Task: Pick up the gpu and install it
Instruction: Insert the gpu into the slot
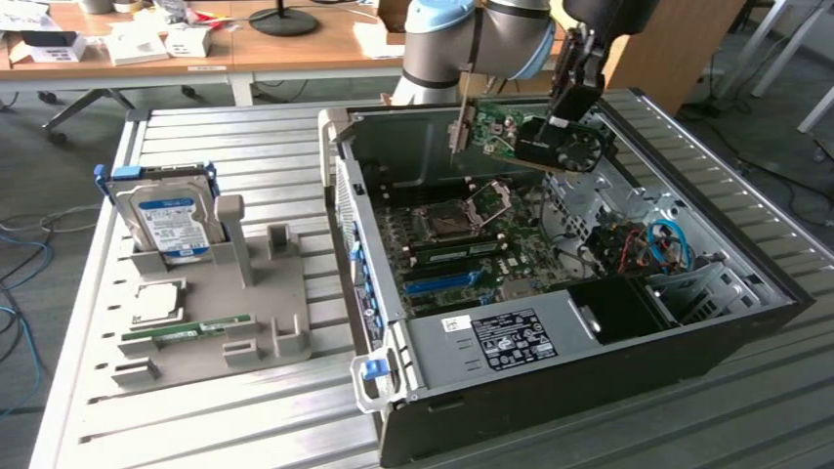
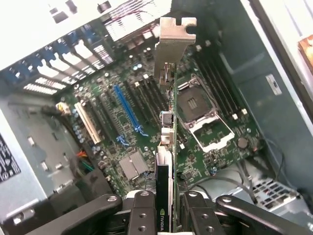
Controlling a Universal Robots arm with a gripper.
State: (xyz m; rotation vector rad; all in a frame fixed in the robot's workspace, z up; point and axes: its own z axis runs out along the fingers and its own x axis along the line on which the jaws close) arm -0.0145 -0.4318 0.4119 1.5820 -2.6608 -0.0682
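Claw: the claw (image 2: 164, 208) is clamped on the gpu (image 2: 165, 161), one of the fingers (image 2: 142, 210) on each face of its near edge.
Gpu: in the air above the open case (image 1: 729, 283), clear of the motherboard (image 1: 450, 230).
Axis: the card runs straight away from the claw, bracket (image 2: 174, 44) at the far end.
Wrist view: card edge-on, with the blue slot (image 2: 126, 110) beyond, off its line.
Exterior view: the card's fan face and its height above the case.

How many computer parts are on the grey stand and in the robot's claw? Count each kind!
Hard drive: 1
RAM stick: 1
Processor chip: 1
gpu, held in the gripper: 1
Total: 4
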